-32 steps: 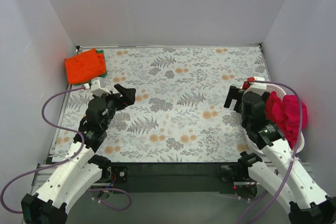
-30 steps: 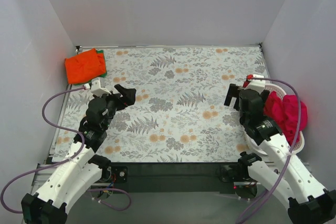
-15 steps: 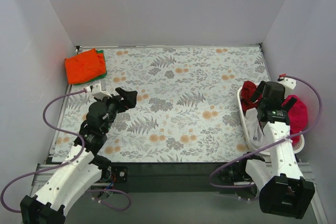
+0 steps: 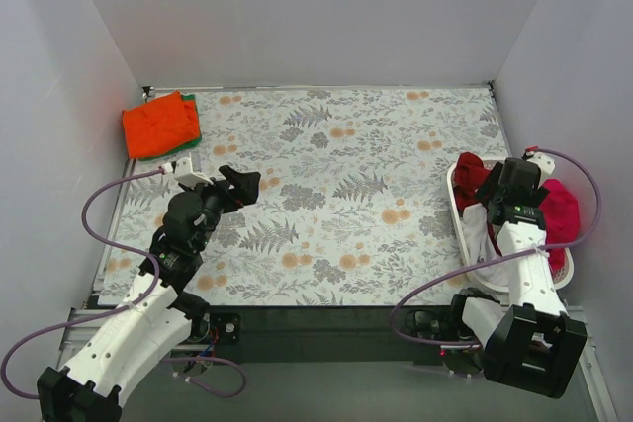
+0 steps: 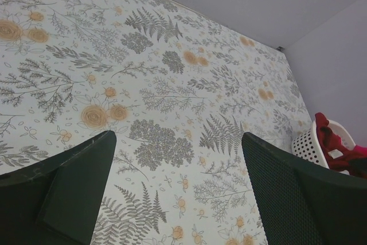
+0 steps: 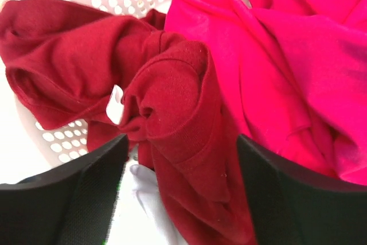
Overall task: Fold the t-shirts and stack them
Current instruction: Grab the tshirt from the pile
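A folded bright orange t-shirt (image 4: 158, 124) lies on a green one (image 4: 192, 118) at the table's far left corner. A white basket (image 4: 461, 207) at the right edge holds a dark crimson t-shirt (image 6: 172, 101), a magenta-pink one (image 6: 287, 55) and a white one (image 6: 146, 210). My right gripper (image 6: 180, 187) is open just above the crimson shirt, its jaws either side of a fold. In the top view it hangs over the basket (image 4: 509, 185). My left gripper (image 4: 237, 181) is open and empty above the table's left part, seen too in the left wrist view (image 5: 178, 199).
The table carries a floral patterned cloth (image 4: 336, 175). White walls close it in at the back and both sides. The basket also shows far right in the left wrist view (image 5: 312, 144). Purple cables loop beside both arms.
My right arm swung right from beside the basket to over it and came down toward the crimson shirt. My left arm barely moved.
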You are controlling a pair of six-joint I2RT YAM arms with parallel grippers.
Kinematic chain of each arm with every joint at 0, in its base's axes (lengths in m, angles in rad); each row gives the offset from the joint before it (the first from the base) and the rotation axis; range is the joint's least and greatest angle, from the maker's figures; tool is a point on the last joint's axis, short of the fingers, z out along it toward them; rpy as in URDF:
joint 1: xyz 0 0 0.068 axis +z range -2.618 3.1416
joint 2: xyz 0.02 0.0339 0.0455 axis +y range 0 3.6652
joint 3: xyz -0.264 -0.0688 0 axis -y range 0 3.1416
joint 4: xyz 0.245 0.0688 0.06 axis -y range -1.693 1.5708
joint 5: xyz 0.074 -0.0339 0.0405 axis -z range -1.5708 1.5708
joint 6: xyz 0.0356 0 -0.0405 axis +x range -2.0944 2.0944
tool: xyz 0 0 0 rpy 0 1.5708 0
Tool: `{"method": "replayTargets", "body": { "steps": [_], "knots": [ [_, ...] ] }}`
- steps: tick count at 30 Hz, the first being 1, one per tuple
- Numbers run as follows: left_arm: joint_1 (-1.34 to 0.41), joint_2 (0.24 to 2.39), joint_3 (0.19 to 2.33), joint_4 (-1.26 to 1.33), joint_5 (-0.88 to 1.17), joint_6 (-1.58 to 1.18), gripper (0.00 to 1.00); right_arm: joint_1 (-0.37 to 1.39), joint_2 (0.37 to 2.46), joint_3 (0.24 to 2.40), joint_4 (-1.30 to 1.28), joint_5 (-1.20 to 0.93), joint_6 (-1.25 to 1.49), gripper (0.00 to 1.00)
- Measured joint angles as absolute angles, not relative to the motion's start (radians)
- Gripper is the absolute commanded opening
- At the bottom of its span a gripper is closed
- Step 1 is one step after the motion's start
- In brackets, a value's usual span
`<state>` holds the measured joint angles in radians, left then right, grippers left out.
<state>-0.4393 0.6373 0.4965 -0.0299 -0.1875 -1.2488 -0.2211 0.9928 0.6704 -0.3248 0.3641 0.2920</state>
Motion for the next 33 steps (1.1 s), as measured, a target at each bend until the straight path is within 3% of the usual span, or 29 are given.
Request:
{"method": "replayTargets", "body": {
  "steps": [3, 6, 16, 22, 33],
  "knots": [
    [-0.442, 0.637, 0.496, -0.03, -0.187, -1.248, 0.84, -0.223, 0.978, 0.67, -0.319, 0.363, 0.293, 0.24],
    [-0.443, 0.637, 0.496, -0.03, -0.187, -1.248, 0.84, -0.224, 0.946, 0.671, -0.321, 0.365, 0.286, 0.02],
    [-0.445, 0.637, 0.496, -0.03, -0.199, -1.245, 0.84, -0.228, 0.909, 0.841, -0.383, 0.317, 0.255, 0.01],
    [-0.447, 0.661, 0.497, -0.03, -0.226, -1.238, 0.85, -0.229, 0.991, 1.151, -0.443, 0.24, 0.235, 0.01],
    [-0.447, 0.826, 0.595, -0.052, -0.34, -1.215, 0.94, -0.189, 1.177, 1.625, -0.387, -0.186, 0.241, 0.01]
  ]
}}
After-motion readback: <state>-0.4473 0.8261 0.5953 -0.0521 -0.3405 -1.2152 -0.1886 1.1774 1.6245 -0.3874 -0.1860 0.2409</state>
